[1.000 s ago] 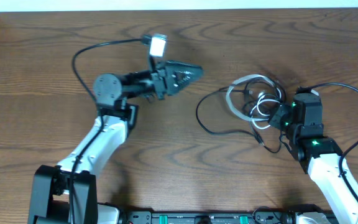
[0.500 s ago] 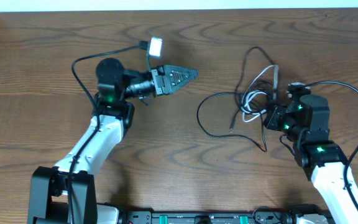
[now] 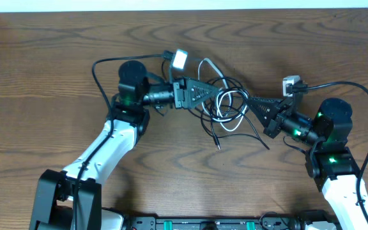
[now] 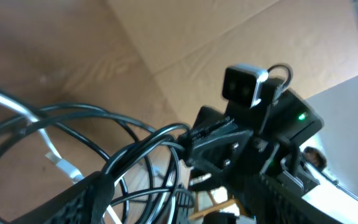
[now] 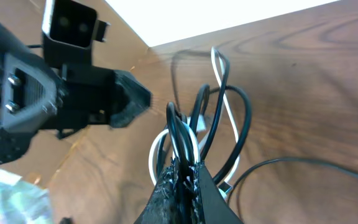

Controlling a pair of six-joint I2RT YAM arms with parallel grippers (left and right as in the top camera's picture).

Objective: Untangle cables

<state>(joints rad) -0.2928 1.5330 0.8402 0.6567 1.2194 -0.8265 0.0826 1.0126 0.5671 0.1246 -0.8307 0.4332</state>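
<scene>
- Compared with half a second back, both arms have swung in toward mid-desk. The left pincer (image 3: 211,95) was well apart from the cables (image 3: 230,110); now its tip is at the bundle's left edge.
- The cables came across with the right pincer (image 3: 253,101). They were over on the right side of the desk (image 3: 56,76) and now sit mid-desk, between the two pincer tips.
- The right arm (image 3: 337,172) was hunched up before; now it reaches out to the left.
- Right pincer: clamped tight on several black cords (image 5: 180,134). The wrist view shows the strands pinched at the fingertips, with loops fanning up from there.
- Left pincer: jaws wide. In its wrist view one finger (image 4: 73,202) sits low-left with cords lying across it; nothing is pinched.
- The white cord (image 5: 218,68) threads through the black loops, and one arc sticks out on the far side of the bundle.
- One black plug end (image 3: 216,144) hangs in the air on the near side, apart from both pincers.
- Around: the left arm's thick wire (image 3: 98,67) and the right arm's wire (image 3: 356,89) arc well apart from the bundle. There is a wrist camera above each pincer, left (image 3: 179,59) and right (image 3: 290,83).
- In the way: from overhead the left pincer covers the bundle's left edge. In the left wrist view the right pincer fills the right half, so I can't trace which cord crosses which.
</scene>
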